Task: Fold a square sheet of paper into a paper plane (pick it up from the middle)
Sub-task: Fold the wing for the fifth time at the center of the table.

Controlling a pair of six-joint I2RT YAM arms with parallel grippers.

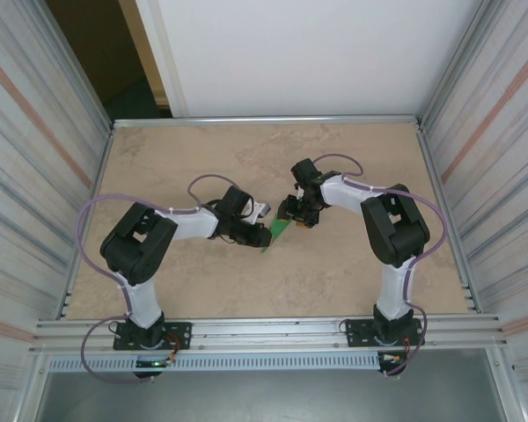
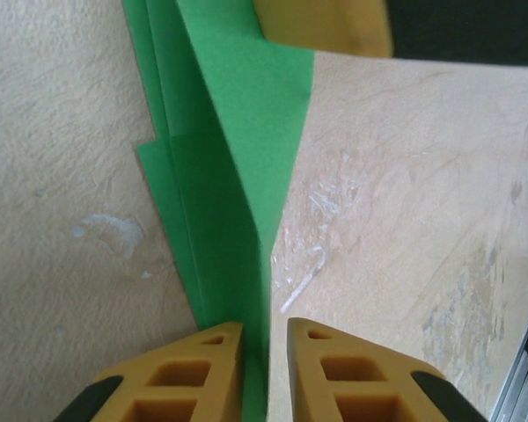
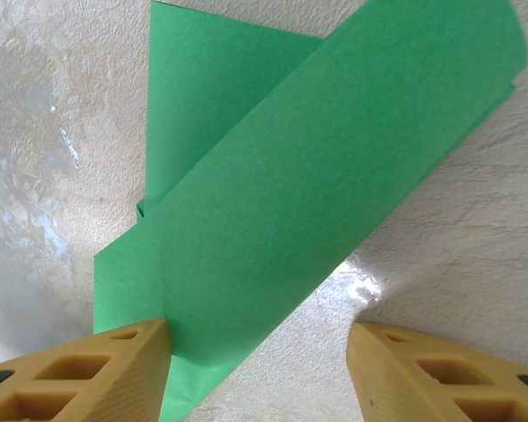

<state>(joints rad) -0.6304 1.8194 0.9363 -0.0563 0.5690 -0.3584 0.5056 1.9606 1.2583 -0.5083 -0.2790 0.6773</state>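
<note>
A mid-fold step was in hand. The square sheet of paper (image 2: 238, 132) was already creased into several overlapping layers, with a slanting flap and a raised ridge, but it was not yet a dart.

The left end effector (image 2: 264, 327) had its jaws slightly open around that ridge, which ran straight out ahead from between its fingertips. As far as could be judged, it had just let go of the sheet.

The right end effector (image 3: 260, 330) was released, jaws wide apart. The sheet lay on the counter (image 1: 352, 272) just ahead of it, and one corner reached back beside one fingertip.

The next move seemingly called for the right end effector to close on the loose flap and press or turn it over. Thin paper would slip or crumple easily.

Counted, there was one green sheet and two end effectors, each with two yellow fingers.
</note>
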